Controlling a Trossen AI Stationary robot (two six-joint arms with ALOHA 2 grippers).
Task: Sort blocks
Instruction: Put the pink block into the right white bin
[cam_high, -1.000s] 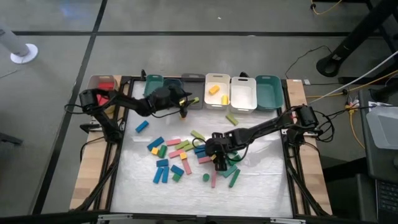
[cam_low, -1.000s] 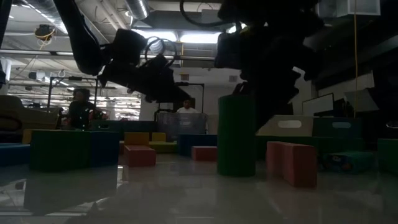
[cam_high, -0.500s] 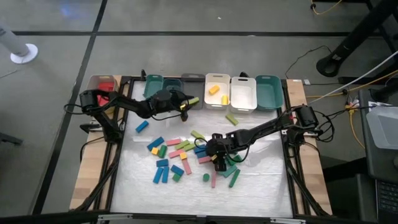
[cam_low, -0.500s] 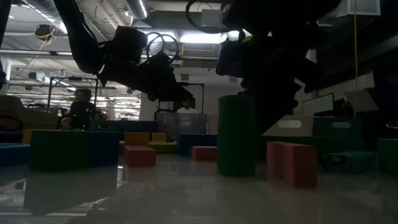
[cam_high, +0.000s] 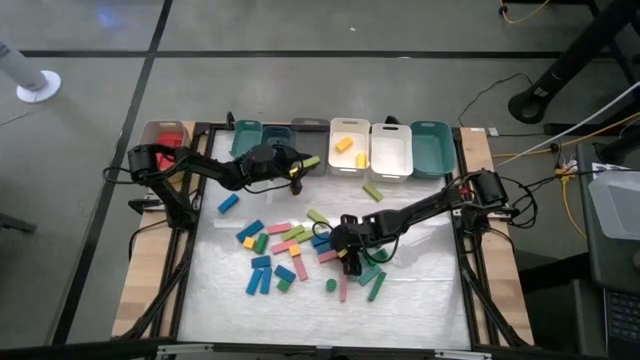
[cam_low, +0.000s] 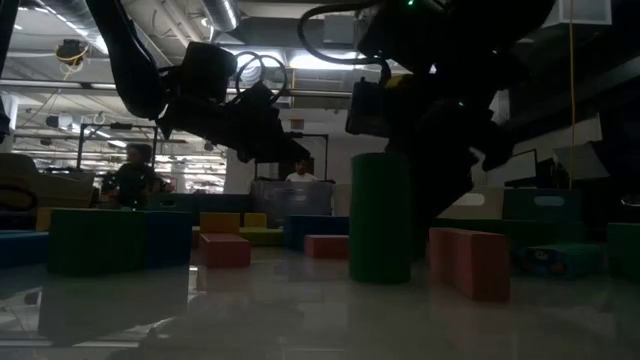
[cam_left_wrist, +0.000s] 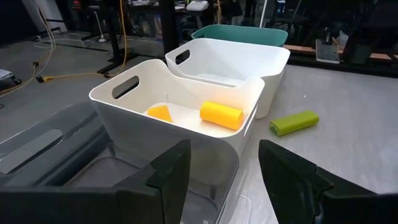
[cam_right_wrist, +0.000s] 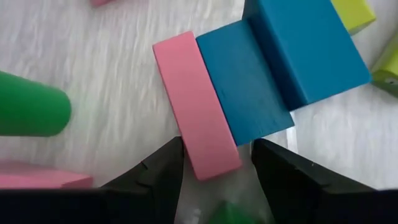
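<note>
Many small blocks (cam_high: 290, 255) in blue, green, lime, yellow and pink lie scattered on the white table. My right gripper (cam_high: 346, 262) points steeply down at them, open. Its two fingers (cam_right_wrist: 163, 169) stand on either side of one end of a pink bar (cam_right_wrist: 196, 102), which lies flat against a blue bar (cam_right_wrist: 244, 93). A dark green cylinder (cam_low: 380, 215) stands upright close by. My left gripper (cam_left_wrist: 221, 168) hovers open at the far side, over the grey bin (cam_left_wrist: 68, 155). Nothing is between its fingers. My right gripper comes down from above with a finger on each long side of the pink bar's end (cam_right_wrist: 214, 163), across the bar. The bar lies flat on the table. Whether the fingers touch it I cannot tell.
A row of bins stands along the far edge: tan with red blocks (cam_high: 165, 135), teal (cam_high: 247, 135), grey (cam_high: 290, 132), white with yellow blocks (cam_high: 348, 128), white (cam_high: 391, 150) and teal (cam_high: 431, 147). A lime block (cam_left_wrist: 294, 122) lies on the table before the white bins.
My right gripper has sunk a little toward the pink bar and the blocks around it. The blocks have stayed where they were.
</note>
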